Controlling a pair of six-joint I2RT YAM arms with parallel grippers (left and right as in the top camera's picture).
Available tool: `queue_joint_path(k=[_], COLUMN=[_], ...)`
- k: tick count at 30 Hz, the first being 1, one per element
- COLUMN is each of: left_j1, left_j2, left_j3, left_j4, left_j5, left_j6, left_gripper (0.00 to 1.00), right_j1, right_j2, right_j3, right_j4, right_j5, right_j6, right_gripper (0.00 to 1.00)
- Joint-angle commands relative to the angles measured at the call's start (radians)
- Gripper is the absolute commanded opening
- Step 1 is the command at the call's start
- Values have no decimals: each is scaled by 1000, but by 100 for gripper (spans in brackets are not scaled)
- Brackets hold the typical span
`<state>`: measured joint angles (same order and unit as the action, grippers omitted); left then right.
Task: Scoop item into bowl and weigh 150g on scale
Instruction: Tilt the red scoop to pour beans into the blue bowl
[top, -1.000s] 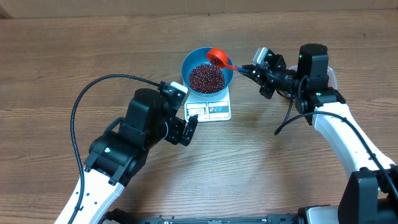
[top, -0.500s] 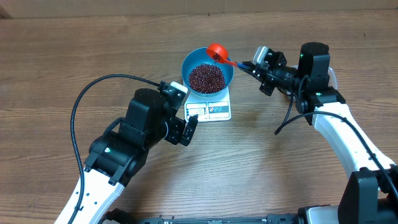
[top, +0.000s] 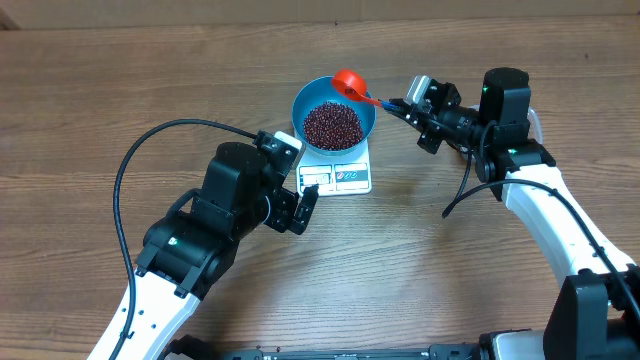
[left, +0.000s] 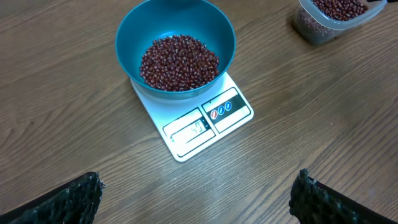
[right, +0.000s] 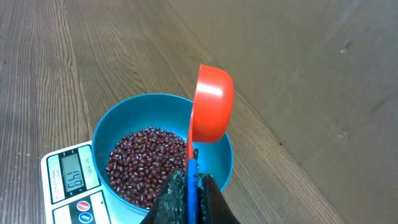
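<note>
Many beans in bowl, scoop over rim

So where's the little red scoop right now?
In the overhead view, the round red plastic scoop hangs over the far rim of the bright blue bowl on the white scale, its handle pinched by the right gripper.

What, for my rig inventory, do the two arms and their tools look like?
Both arms have black joint housings, white lower links and small green lights. The left arm trails a looping black cable; the right arm has a shorter one. The tool fingers are black and rough-textured.
</note>
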<state>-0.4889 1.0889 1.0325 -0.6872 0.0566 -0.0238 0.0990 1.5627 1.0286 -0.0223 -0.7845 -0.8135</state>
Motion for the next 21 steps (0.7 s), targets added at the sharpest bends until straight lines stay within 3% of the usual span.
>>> queue_joint_path(k=[1,21], left_j1=[5,5], left_j2=[4,4], left_j3=[-2,-2], left_j4=[3,3], left_j5=[11,11], left_j6=[-10,-10], left_gripper=[99,99], right_j1=[3,3], right_j2=[2,2], right_j3=[20,20], right_j4=[14,44], right_j5=[-1,-2], right_j6=[-7,-3], right_gripper=[4,4])
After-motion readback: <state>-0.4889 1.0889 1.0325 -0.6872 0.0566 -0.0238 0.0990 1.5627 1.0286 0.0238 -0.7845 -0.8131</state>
